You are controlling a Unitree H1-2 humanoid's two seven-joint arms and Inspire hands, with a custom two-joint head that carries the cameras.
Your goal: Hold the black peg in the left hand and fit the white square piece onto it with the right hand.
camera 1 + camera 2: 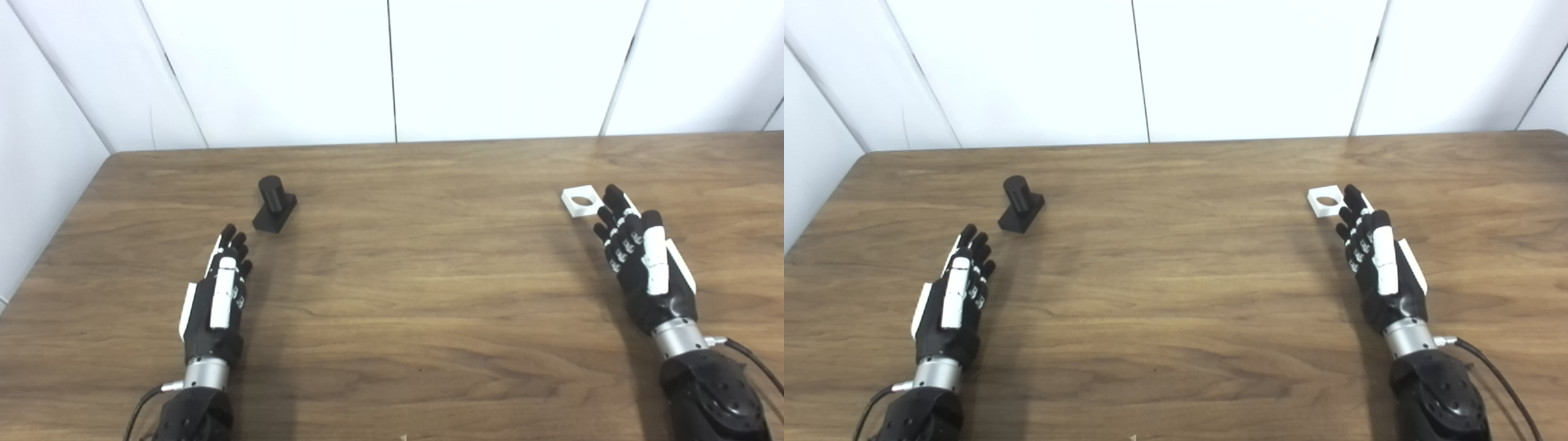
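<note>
Left hand (215, 293) and right hand (643, 260) held open, empty; peg (274, 204) just ahead of left fingertips, white square (582, 200) at right fingertips; peg to be gripped by its base, post kept clear.

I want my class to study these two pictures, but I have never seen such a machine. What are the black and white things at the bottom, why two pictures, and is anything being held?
They are a humanoid robot's two mechanical hands, reaching in from the bottom edge. The two pictures come from side-by-side cameras on its head, so they show one scene from slightly different spots. On the wooden table stand a black peg on an oblong base, and a white square piece with a round hole. The left hand lies open short of the peg. The right hand is open too, its fingertips at the white piece's edge; whether they touch it I cannot tell. Nothing is held.
</note>
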